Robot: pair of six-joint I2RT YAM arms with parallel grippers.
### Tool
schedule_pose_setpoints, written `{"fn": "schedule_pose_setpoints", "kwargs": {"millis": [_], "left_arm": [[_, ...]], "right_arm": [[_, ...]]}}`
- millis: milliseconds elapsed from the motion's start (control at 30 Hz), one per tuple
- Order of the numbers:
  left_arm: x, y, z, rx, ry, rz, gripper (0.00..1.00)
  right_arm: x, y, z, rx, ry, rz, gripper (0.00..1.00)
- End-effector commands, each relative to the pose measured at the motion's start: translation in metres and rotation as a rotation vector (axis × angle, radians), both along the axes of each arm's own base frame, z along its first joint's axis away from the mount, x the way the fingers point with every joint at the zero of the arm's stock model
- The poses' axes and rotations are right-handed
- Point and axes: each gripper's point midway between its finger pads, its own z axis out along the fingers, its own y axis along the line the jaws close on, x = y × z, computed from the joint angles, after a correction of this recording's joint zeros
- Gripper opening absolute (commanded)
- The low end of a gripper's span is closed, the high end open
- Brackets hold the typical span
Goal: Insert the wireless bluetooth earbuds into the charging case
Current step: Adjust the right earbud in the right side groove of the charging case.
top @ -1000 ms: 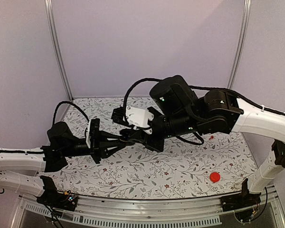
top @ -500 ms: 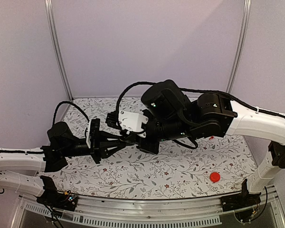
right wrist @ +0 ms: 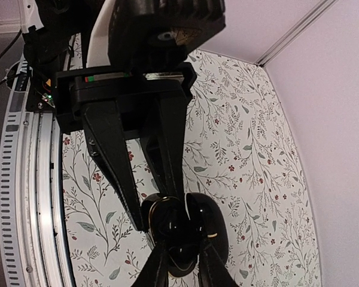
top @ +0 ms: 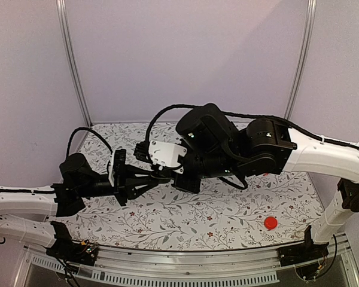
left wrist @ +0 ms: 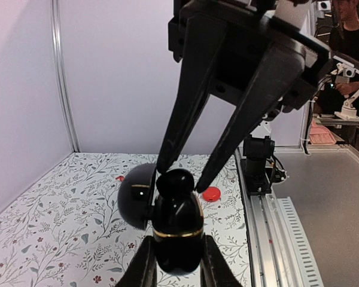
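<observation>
My left gripper is shut on the base of the glossy black charging case, which has a gold rim. It holds the case above the table, with the round lid hinged open to the left. My right gripper comes down from above and is part open around a black earbud sitting at the mouth of the case. In the right wrist view the earbud lies between my fingers over the open case. In the top view both grippers meet at mid-table.
A flat red disc lies on the floral tabletop at the front right; it also shows in the left wrist view. A small red bit lies behind the lid. The aluminium rail runs along the near edge.
My right arm has moved slightly left and down at the case held by my left gripper. The left arm has not moved.
</observation>
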Motion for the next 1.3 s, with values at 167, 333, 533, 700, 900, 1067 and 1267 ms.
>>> {"fn": "schedule_pose_setpoints", "kwargs": {"millis": [167, 333, 533, 700, 900, 1067, 1267], "left_arm": [[-0.002, 0.005, 0.023, -0.069, -0.042, 0.023, 0.12], [-0.003, 0.006, 0.024, -0.074, -0.044, 0.019, 0.12], [-0.004, 0.008, 0.027, -0.085, -0.055, 0.026, 0.12], [-0.004, 0.009, 0.028, -0.089, -0.056, 0.03, 0.12], [-0.004, 0.009, 0.028, -0.085, -0.058, 0.032, 0.12], [-0.005, 0.007, 0.024, -0.07, -0.053, 0.021, 0.12], [-0.005, 0.005, 0.023, -0.061, -0.053, 0.017, 0.12]], "right_arm": [[0.003, -0.003, 0.0, 0.011, -0.027, -0.027, 0.15], [0.004, -0.004, 0.005, 0.03, -0.028, -0.037, 0.12], [0.004, -0.005, 0.007, 0.05, -0.023, -0.043, 0.1], [0.005, -0.006, 0.007, 0.06, -0.012, -0.048, 0.1], [0.004, -0.004, 0.007, 0.06, -0.01, -0.04, 0.15], [0.005, -0.001, 0.007, 0.046, -0.016, -0.034, 0.2], [0.006, 0.001, -0.001, 0.02, -0.019, -0.038, 0.22]]}}
